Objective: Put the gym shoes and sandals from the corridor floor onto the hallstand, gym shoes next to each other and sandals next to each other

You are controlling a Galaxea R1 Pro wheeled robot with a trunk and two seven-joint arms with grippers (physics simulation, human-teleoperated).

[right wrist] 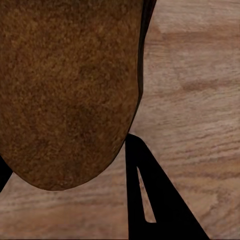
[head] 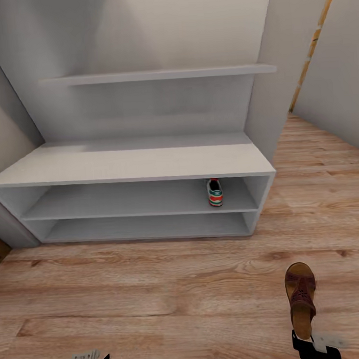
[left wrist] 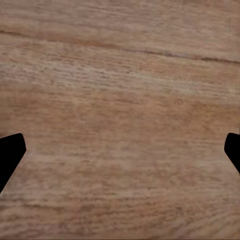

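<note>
Gripping the heel of a brown sandal (head: pixel 301 298), the right gripper (head: pixel 309 344) holds it above the corridor floor (head: pixel 155 288). Left gripper (left wrist: pixel 120 155) spread wide, holding nothing. One gym shoe (head: pixel 215 192) sits on the hallstand (head: pixel 130 164), upper tier, right end.

The shoe rack (head: pixel 130 167) is plain light grey, tiers and upper shelf alike, and the wall behind the rack is the same pale grey. On the rack's upper tier sits a sneaker (head: pixel 215 192), cream-white with green and red-orange accents. The floor (head: pixel 155 288) in front of the rack is light brown wood grain with darker streaks and plank lines. The sandal (head: pixel 301 298) above that floor is brown, its strap darker with a perforated pattern; its sole looks mottled brown up close. The fingers (right wrist: pixel 155 200) are black
</note>
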